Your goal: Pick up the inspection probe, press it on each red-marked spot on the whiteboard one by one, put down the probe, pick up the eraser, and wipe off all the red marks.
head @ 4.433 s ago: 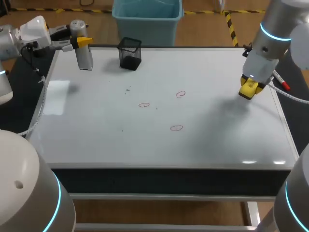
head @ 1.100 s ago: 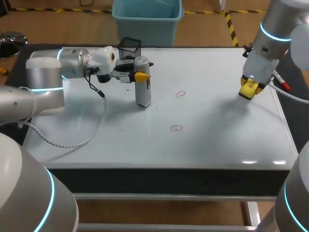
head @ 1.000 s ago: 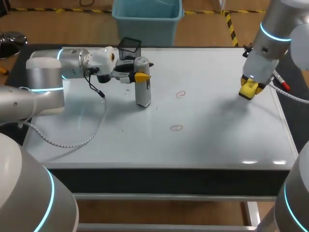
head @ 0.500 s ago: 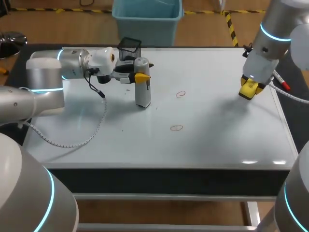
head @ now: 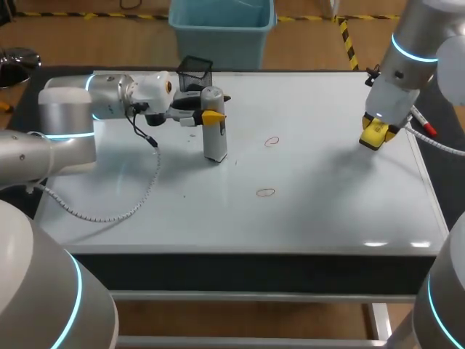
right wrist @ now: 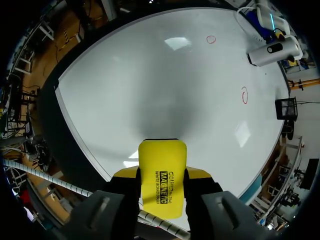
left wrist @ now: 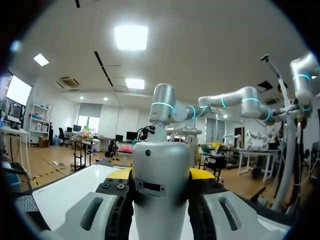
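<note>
Probe (head: 215,138) upright on board (head: 327,218), left of centre, clamped near its top by left gripper (head: 211,114), one yellow tip on each side; wrist view shows the same pinch on the silver body. Foot looks to be touching the surface; a red mark lies beneath, hidden from view. Cable (head: 109,214) from left arm lies looped on the board, left of probe. Mesh cup (head: 196,78) just behind probe, apart from it. Right of probe, two red rings uncovered: far mark (head: 272,142) close by, near mark (head: 266,193) toward the front edge. Judgement: pressing step in hand, two spots plainly left. To do it well: hold probe vertical, press straight down with no sideways drag that would smear ink, lift clear before travelling, take far mark first as the shorter hop, then near mark; mind the cable does not sweep across the rings. Far right, right gripper (head: 378,133) hovers by board's right edge, closed on eraser (right wrist: 161,175), well apart from both marks; best parked there until probe is down.
</note>
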Robot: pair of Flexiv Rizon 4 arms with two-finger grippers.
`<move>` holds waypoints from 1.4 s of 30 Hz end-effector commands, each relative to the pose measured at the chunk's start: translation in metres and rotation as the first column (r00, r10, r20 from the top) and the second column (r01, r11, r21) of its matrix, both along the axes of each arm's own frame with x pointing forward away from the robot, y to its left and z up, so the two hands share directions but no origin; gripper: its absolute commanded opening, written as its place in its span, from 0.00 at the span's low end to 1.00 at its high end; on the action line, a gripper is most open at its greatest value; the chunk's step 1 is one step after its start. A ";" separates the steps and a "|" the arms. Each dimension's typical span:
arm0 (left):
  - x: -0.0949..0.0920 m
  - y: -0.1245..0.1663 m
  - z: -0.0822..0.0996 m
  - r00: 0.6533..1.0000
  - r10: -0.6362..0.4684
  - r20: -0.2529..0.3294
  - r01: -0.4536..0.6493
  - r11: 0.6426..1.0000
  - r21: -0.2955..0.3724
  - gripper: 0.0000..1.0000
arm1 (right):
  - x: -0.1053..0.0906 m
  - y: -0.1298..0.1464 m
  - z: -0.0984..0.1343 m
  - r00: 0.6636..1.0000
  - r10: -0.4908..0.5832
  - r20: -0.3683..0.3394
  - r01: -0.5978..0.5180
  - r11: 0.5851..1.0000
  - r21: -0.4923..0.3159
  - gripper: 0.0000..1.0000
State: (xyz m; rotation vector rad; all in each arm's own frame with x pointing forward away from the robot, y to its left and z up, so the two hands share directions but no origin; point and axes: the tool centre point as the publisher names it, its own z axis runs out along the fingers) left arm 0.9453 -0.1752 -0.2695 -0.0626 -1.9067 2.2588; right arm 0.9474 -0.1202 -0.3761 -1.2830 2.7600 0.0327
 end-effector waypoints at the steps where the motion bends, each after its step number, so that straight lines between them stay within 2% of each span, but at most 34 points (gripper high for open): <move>1: -0.001 0.001 0.001 1.000 0.003 0.001 -0.003 1.000 0.004 0.00 | 0.001 0.000 0.000 1.000 0.002 -0.001 -0.002 1.000 -0.003 0.00; 10: -0.002 0.001 0.005 1.000 0.003 0.009 -0.003 1.000 0.011 0.00 | 0.001 0.000 0.000 1.000 0.002 -0.001 -0.002 1.000 -0.003 0.00; 13: -0.002 0.005 0.017 1.000 0.023 0.016 -0.023 1.000 0.014 0.00 | 0.001 0.000 0.000 1.000 0.002 -0.001 -0.002 1.000 -0.003 0.00; 16: -0.001 0.015 0.038 0.998 0.055 0.043 -0.056 0.998 0.021 0.00 | 0.001 0.000 0.000 1.000 0.002 -0.001 -0.002 1.000 -0.003 0.00; 20: 0.005 0.039 0.063 0.990 0.108 0.090 -0.111 0.993 0.028 0.00 | 0.001 0.000 0.000 1.000 0.002 -0.001 -0.002 1.000 -0.003 0.00; 23: 0.009 0.058 0.072 0.984 0.144 0.107 -0.150 0.988 0.041 0.00 | 0.001 0.000 0.000 1.000 0.002 -0.001 -0.002 1.000 -0.003 0.00; 32: 0.021 0.123 0.080 0.961 0.248 0.122 -0.254 0.966 0.039 0.00 | 0.001 0.000 0.000 1.000 0.002 -0.001 -0.002 1.000 -0.003 0.00; 42: 0.038 0.184 0.077 0.935 0.335 0.118 -0.343 0.938 0.052 0.00 | 0.001 0.000 0.000 1.000 0.002 -0.001 -0.002 1.000 -0.003 0.00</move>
